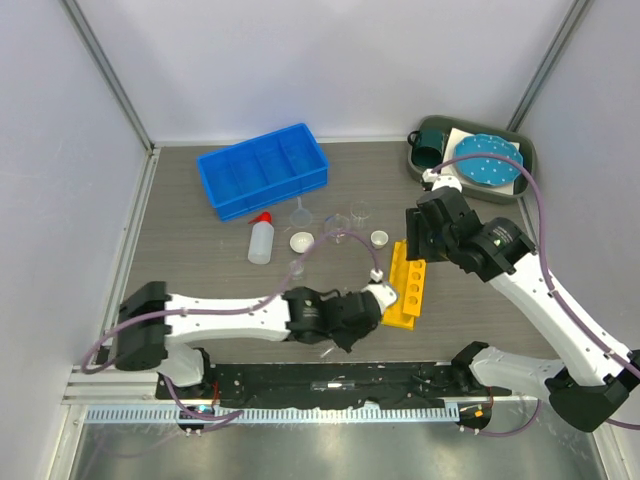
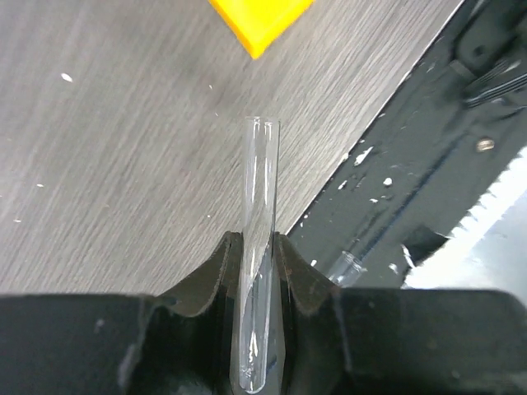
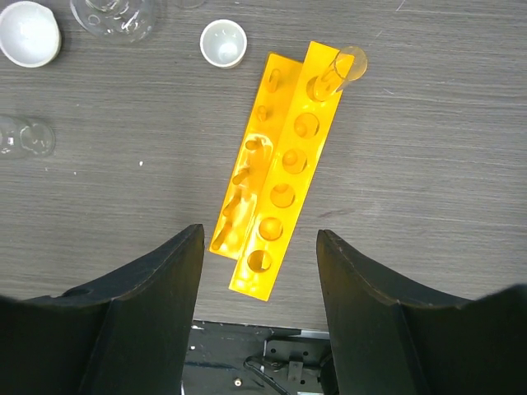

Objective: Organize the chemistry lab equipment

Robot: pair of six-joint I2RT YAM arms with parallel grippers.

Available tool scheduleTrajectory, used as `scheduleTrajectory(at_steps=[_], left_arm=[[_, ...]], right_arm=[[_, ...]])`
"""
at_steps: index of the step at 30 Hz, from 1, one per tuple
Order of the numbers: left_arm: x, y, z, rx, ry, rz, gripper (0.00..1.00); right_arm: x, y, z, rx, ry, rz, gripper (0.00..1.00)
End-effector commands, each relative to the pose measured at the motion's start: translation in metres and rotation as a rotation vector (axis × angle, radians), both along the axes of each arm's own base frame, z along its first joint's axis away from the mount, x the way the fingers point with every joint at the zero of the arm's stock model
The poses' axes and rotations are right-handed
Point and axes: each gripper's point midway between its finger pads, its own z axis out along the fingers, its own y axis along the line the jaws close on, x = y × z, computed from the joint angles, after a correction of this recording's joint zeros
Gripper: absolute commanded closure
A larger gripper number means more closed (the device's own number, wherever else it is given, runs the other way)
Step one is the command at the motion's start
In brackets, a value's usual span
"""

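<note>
Far left at the back: blue bin [image 1: 262,170] w/ dividers, prob. the drop spot for loose kit. Can't see anything in it.

Just in front of it: white squeeze bottle [image 1: 260,242], upright, red nozzle up.

Next along is a loose cluster on the table, pieces apart from each other: funnel [image 1: 302,212], small clear beakers [image 1: 358,212] and white round dishes [image 3: 224,41]. All unsorted as they lie.

Centre, near edge: left gripper [image 2: 257,251] is clamped on a clear test tube [image 2: 261,164]. It pinches the tube low, so most of the length sticks out past the fingers. My guess is that leaves enough free glass to feed into a hole. The tube hangs over bare table, w/ a corner of the rack just ahead.

Right of that: yellow tube rack [image 3: 284,177] on the table, holes up. A second tube [image 3: 339,72] sits in its far end hole and the other holes are vacant.

Right gripper [image 3: 257,271] hovers over the rack's far end, jaws wide apart, nothing held. Prob. placed to steady the rack for loading.

Far right at the back: grey tray [image 1: 528,150] w/ teal mug [image 1: 430,145] and blue dotted plate [image 1: 488,160]. Not lab kit, and well apart from the work.
</note>
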Motion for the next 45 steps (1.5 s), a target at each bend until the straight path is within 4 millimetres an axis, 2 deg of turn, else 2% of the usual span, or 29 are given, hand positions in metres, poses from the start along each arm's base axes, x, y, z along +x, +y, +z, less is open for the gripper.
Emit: scheduleTrajectory(at_steps=[1,2,4,6,7,9,10,11,14,15,18,22,28,33,45], left_arm=[[0.013,-0.004,0.083,-0.272,0.042,-0.054,0.86],[0.013,0.0,0.086,-0.299,0.059,-0.059,0.86],[0.014,0.005,0.116,-0.419,0.088,-0.081,0.86],[0.014,0.011,0.126,-0.478,0.101,-0.092,0.86],[0.013,0.015,0.145,-0.548,0.101,-0.113,0.85],[0.008,0.02,0.151,-0.591,0.12,-0.141,0.85],[0.002,0.021,0.163,-0.641,0.133,-0.181,0.85],[-0.001,0.023,0.162,-0.652,0.152,-0.193,0.85],[-0.01,0.024,0.167,-0.698,0.195,-0.252,0.85],[-0.013,0.024,0.167,-0.705,0.209,-0.268,0.85],[-0.017,0.025,0.168,-0.737,0.249,-0.306,0.85],[-0.017,0.026,0.171,-0.79,0.262,-0.335,0.86],[-0.019,0.029,0.182,-0.878,0.284,-0.378,0.86],[-0.015,0.03,0.191,-0.938,0.29,-0.403,0.87],[-0.014,0.025,0.183,-0.943,0.351,-0.409,0.87]], right_arm=[[-0.001,0.009,0.033,0.097,-0.097,0.045,0.38],[-0.003,0.011,0.038,0.108,-0.099,0.062,0.37],[-0.008,0.015,0.043,0.133,-0.096,0.093,0.37],[-0.016,0.025,0.05,0.179,-0.083,0.149,0.38],[-0.019,0.027,0.053,0.2,-0.084,0.167,0.38],[-0.031,0.041,0.057,0.261,-0.057,0.247,0.38],[-0.035,0.045,0.058,0.284,-0.049,0.275,0.38],[-0.046,0.057,0.061,0.341,-0.024,0.341,0.37],[-0.063,0.074,0.066,0.415,0.024,0.456,0.37],[-0.075,0.084,0.071,0.466,0.057,0.522,0.37],[-0.093,0.096,0.085,0.553,0.079,0.626,0.37],[-0.11,0.104,0.087,0.622,0.128,0.692,0.38],[-0.124,0.11,0.078,0.703,0.185,0.709,0.39],[-0.127,0.121,0.069,0.76,0.217,0.71,0.39],[-0.132,0.145,0.064,0.766,0.232,0.745,0.43]])
